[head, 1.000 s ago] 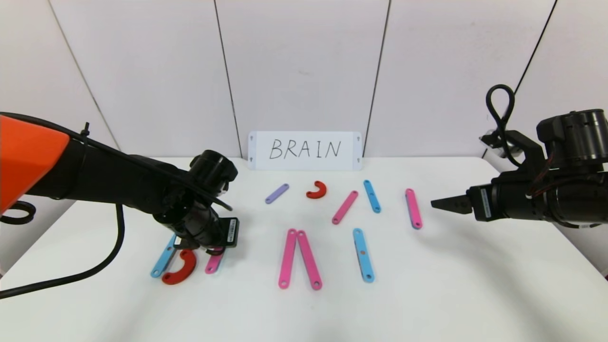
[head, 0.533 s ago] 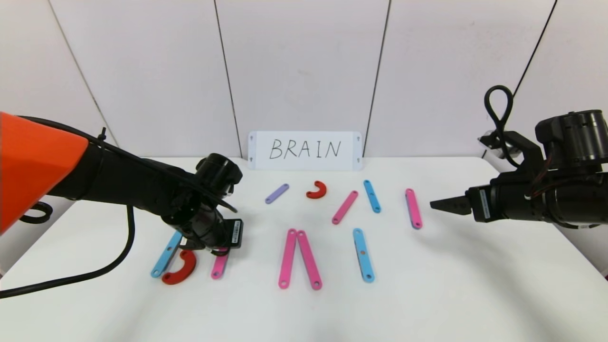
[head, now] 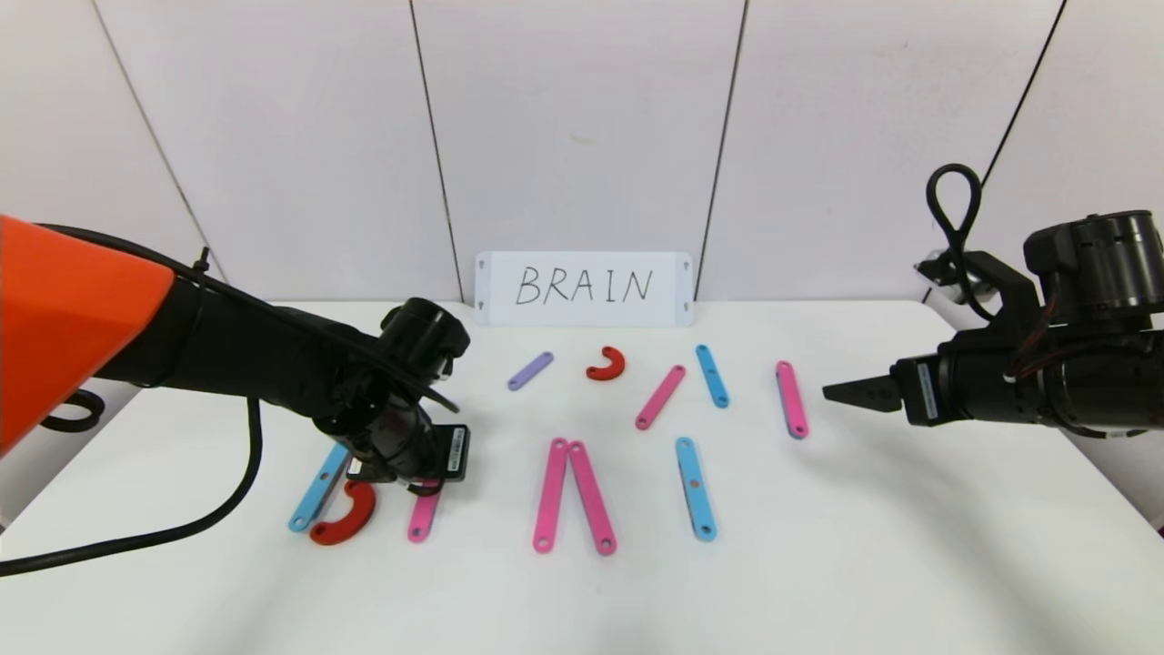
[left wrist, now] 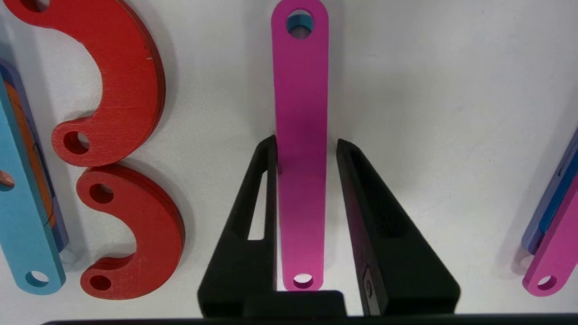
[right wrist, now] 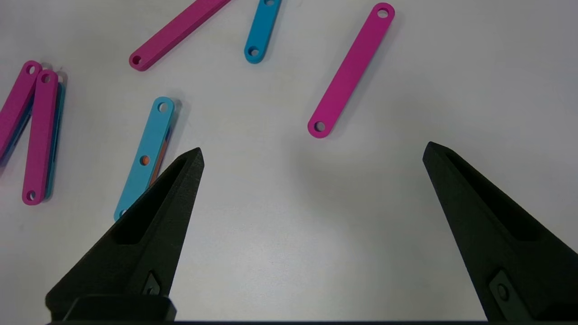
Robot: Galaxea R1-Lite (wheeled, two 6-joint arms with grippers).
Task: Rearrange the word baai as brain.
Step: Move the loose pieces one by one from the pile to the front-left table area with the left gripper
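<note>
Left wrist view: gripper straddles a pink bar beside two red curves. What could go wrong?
One finger of the left gripper sits against the pink bar, so lifting away could drag it askew. The red curves lie close beside; a sideways move might knock them. The right gripper hovers open at the right.

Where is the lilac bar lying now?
In the head view the lilac bar lies flat at the back of the table, just left of the small red curve and below the BRAIN card.
</note>
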